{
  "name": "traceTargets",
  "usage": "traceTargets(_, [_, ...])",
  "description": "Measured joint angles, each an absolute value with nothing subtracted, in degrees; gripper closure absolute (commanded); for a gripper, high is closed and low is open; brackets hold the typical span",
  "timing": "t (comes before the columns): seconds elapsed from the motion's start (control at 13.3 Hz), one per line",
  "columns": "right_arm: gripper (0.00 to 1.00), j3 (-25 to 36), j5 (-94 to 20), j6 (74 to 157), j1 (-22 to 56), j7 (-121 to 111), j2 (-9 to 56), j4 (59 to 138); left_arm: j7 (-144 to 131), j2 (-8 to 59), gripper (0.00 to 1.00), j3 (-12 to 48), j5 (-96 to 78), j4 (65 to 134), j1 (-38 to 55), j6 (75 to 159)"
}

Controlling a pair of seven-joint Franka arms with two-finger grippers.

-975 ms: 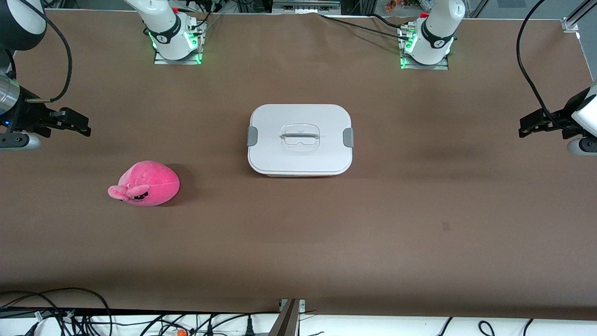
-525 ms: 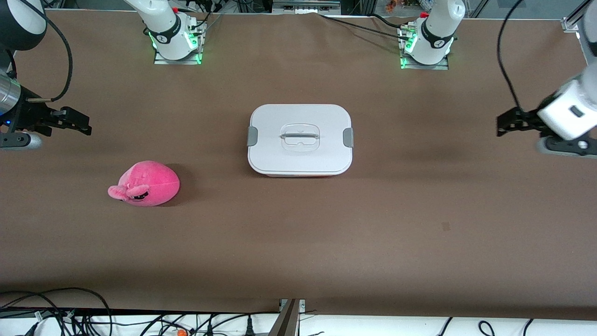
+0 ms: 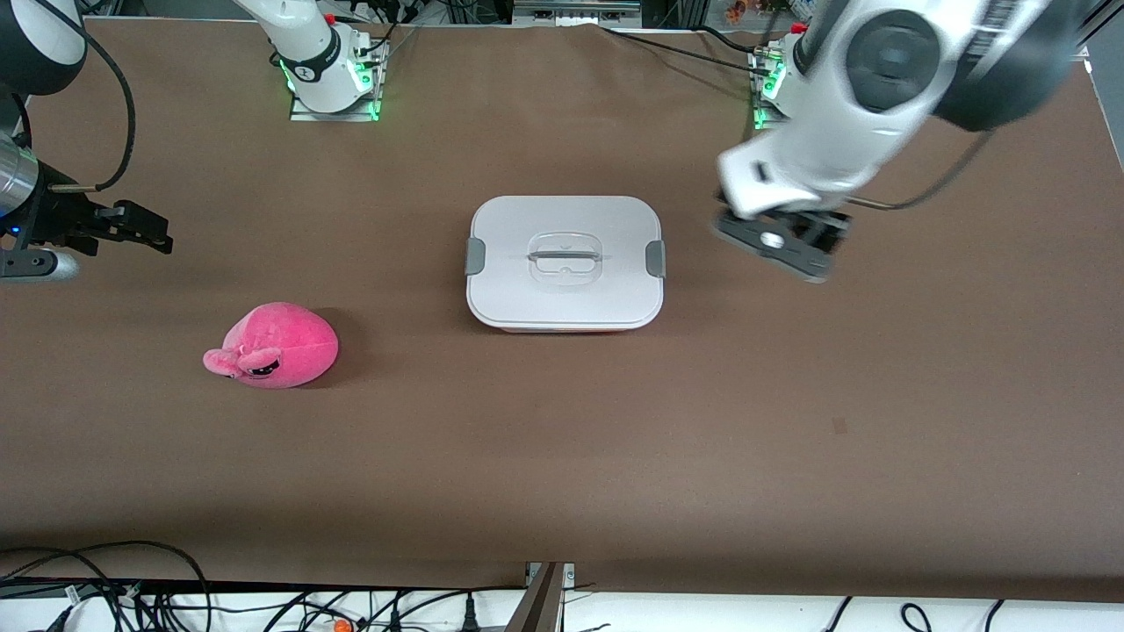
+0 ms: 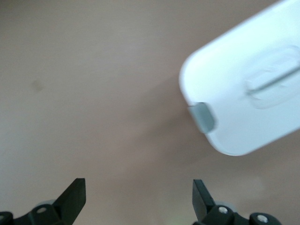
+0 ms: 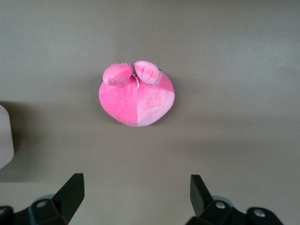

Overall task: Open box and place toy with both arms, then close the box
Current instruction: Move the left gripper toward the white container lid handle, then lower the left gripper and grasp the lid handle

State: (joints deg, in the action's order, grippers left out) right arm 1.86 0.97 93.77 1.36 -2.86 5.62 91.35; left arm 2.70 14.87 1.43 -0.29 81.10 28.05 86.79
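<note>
Both pairs of jaws stand wide apart and hold nothing. In the front view the left gripper hangs in the upper right of the frame, over bare tabletop just beside the box at the left arm's end of it; the gripper's fingers show as two dark tips along the bottom edge of the left wrist view, spread wide, with one corner of the box and a grey clip in that picture's upper right. The right gripper sits at the left edge of the front view, above the table at the right arm's end, and that arm waits. Its fingertips likewise show spread along the bottom of the right wrist view, with the toy in the upper middle of that picture.

The box rests at the centre of the front view, its white lid on, a grey clip at each short side and the handle lying flat in its recess. The toy lies on the table in the lower left of the frame, nearer the camera than the box and well apart from it.
</note>
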Motion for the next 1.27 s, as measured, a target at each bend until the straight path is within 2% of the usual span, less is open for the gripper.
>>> traceTargets(0.3, [0.0,1.88,0.97,93.71,1.36,-2.86,5.63,91.35,6.06,19.06,0.0,1.86,-7.58,80.8,32.66,88.61])
traceTargets(0.6, [0.0,1.91,0.96,93.61,1.36,-2.86,5.63,91.35,20.47,24.19,0.0,2.43,-7.53,80.75,37.02,98.32])
traceTargets(0.97, [0.0,1.91,0.88,92.93,1.36,-2.86,5.63,91.35,23.65,29.29,0.0,2.51,-1.34,80.77,44.31,106.22])
traceTargets(1.27, [0.0,1.91,0.86,92.9,1.36,-2.86,5.63,91.35,29.33,31.6,0.0,2.35,1.22,81.79,45.1,112.35])
